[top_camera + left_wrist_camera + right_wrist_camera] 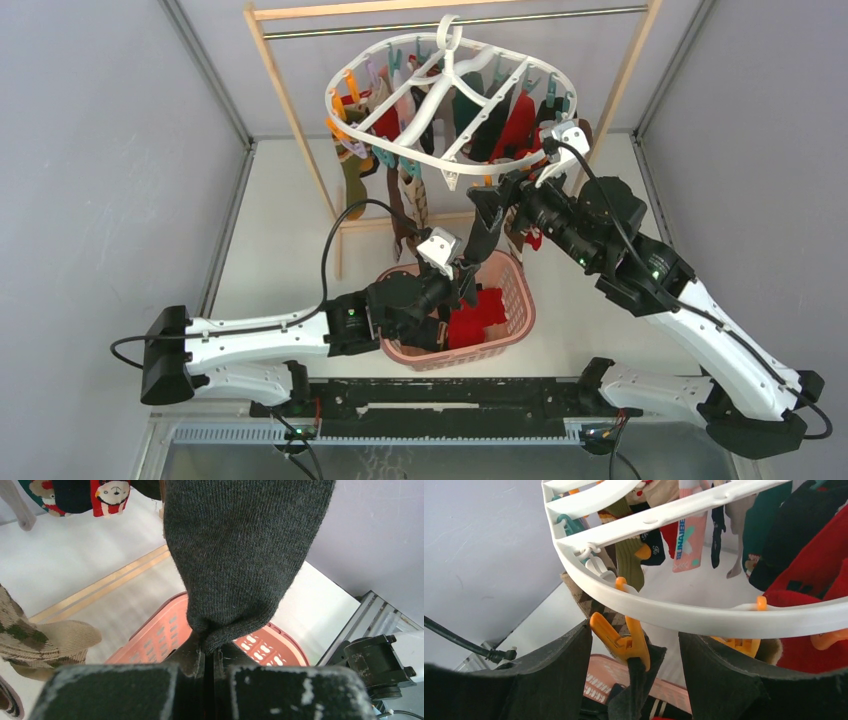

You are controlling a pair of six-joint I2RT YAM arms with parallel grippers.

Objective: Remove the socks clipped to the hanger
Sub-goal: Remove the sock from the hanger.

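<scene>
The white oval hanger (450,100) hangs from a rail, with many socks (515,125) clipped under it. A dark grey sock (478,235) hangs from an orange clip (624,640) on the hanger's near rim (704,617). My left gripper (465,272) is shut on this sock's lower end (240,555), over the basket. My right gripper (634,650) is open, with its fingers (554,680) either side of that orange clip and not touching it. In the top view it (503,190) sits just under the near rim.
A pink lattice basket (515,300) stands below the hanger and holds red socks (480,312). The wooden-framed rail (300,130) stands behind it. Grey walls close both sides. A tan argyle sock (45,640) hangs to the left of my left gripper.
</scene>
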